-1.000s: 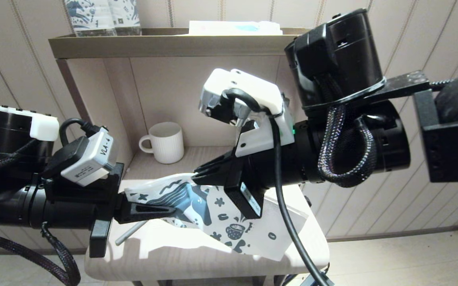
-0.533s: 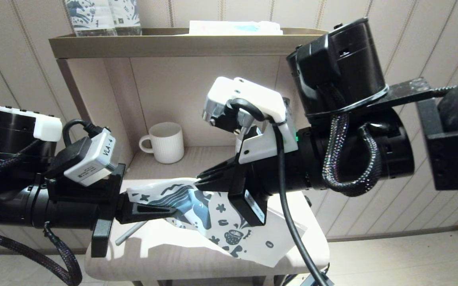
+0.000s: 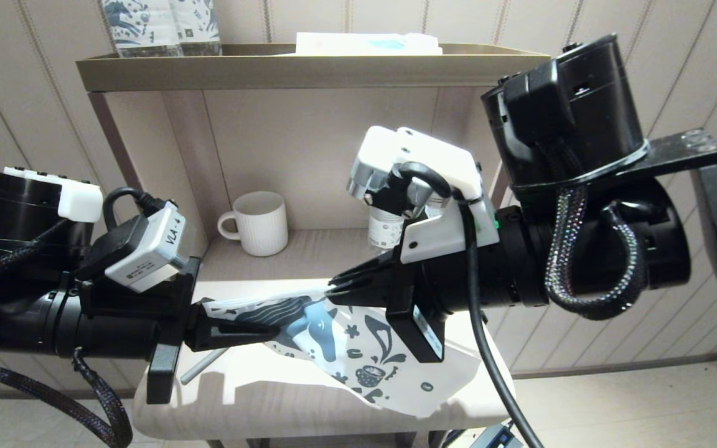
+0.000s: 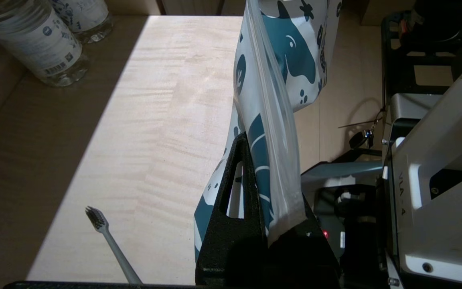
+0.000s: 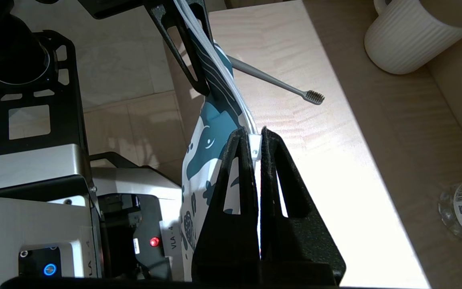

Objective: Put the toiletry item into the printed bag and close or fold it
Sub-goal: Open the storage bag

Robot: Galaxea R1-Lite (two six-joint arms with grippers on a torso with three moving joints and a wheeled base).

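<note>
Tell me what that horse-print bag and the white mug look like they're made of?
The printed bag looks like thin plastic film: glossy, with a translucent frosted strip and a white slider at the top.
The white mug looks ceramic: matte, opaque, with vertical ribs.

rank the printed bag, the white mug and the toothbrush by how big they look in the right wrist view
1. printed bag, largest, though it hangs close to the camera.
2. white mug, cut off by the picture's edge.
3. toothbrush, smallest in area; its handle is partly hidden behind the bag.

Printed bag point(image 4: 273, 100) pinched in left gripper point(image 4: 255, 224) jaws; toothbrush point(image 4: 112, 245) on table point(image 4: 142, 120) beside
</note>
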